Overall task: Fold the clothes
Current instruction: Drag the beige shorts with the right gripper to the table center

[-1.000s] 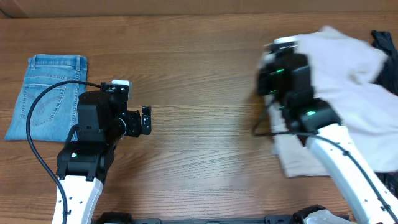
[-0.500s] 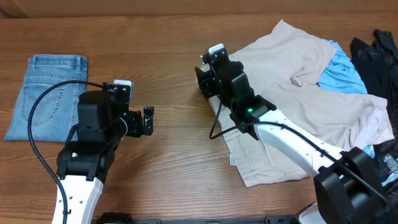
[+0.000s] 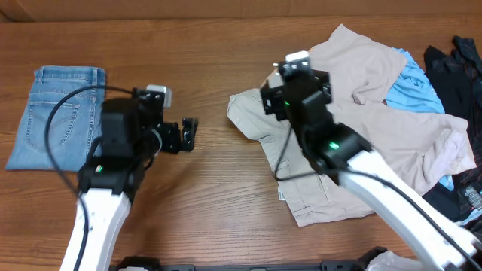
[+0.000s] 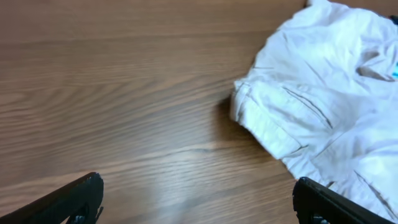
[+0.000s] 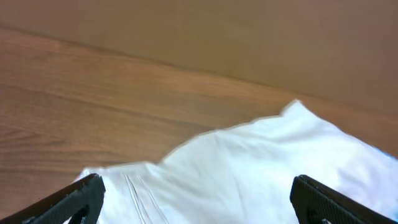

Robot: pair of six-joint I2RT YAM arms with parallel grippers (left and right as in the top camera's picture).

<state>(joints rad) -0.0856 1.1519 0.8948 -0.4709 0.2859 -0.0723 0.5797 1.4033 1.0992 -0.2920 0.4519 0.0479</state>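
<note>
Right gripper (image 5: 196, 180) is hanging wide open and empty over the shorts (image 3: 392, 124). They're beige cotton, lying crumpled on the wood-grain desk (image 3: 226, 211), waistband corner pointing left. Left gripper (image 3: 190, 134) is also gaping, arm reaching rightward.

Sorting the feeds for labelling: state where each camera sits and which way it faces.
Overhead: above the table, looking straight down on left arm, right arm, shorts and jeans.
Left wrist: low, facing the shorts' edge; open left gripper at bottom.
Right wrist: over the shorts, facing the far table; open right gripper at bottom.
Shared: all views show the shorts.
</note>
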